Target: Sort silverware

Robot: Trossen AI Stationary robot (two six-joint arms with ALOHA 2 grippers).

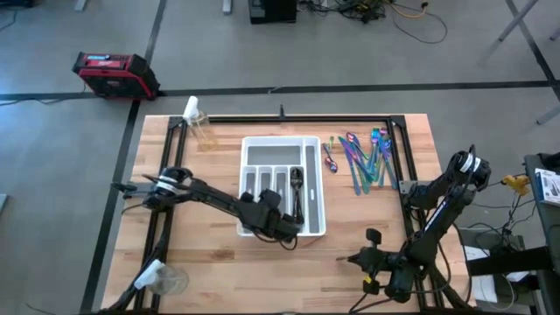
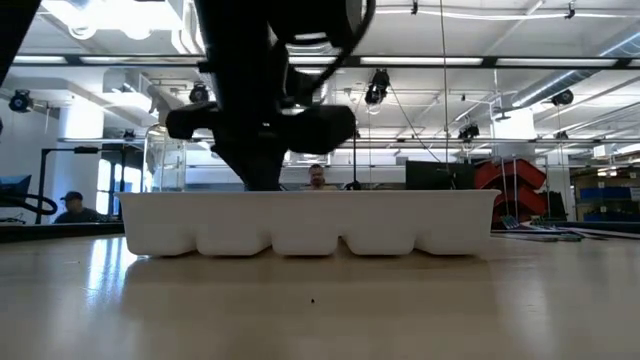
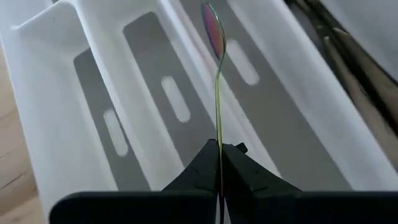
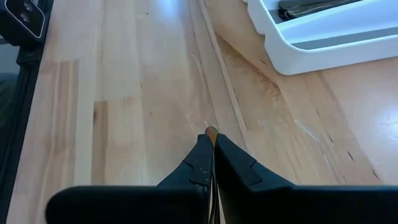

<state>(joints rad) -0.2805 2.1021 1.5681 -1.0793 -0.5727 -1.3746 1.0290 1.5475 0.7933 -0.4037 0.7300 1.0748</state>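
Tray [image 1: 283,147] at tabletop [image 1: 210,271] centre. Loose silverware [image 1: 363,157] on tabletop just right of tray; more pieces [image 1: 297,188] in tray compartment. Left tool [image 3: 219,163] over tray's near end, clamping spoon [image 3: 214,37] above compartments. Right tool [image 4: 211,154] over bare tabletop, right of tray's near corner, fingers together on thin piece of silverware.

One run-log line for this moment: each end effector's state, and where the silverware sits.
left end effector: shut on spoon, over white tray | right end effector: shut on thin piece of silverware, over bare table | loose silverware: right of tray
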